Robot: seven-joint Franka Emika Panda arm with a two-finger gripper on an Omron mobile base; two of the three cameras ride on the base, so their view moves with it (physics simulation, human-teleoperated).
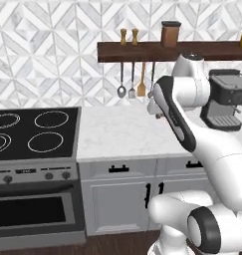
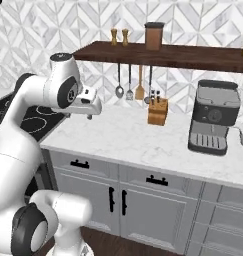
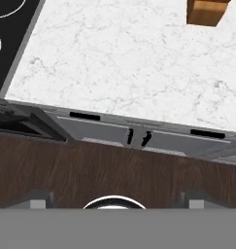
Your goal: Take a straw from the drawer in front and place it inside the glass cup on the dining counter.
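Black cooktop [image 1: 35, 132] at left of left base view. Gripper [image 2: 90, 116] centre-left in right base view, over floor in front of white countertop [image 2: 143, 140], pointing down. Fingers [image 3: 39, 200] far apart at bottom of hand view, holding nothing. Mid-frame there, under counter edge, two shut drawers: left drawer [image 3: 85, 124], right drawer [image 3: 197, 140]; can't tell which is the task's. Knife block [image 2: 157, 111] & coffee machine [image 2: 213, 122] further right.
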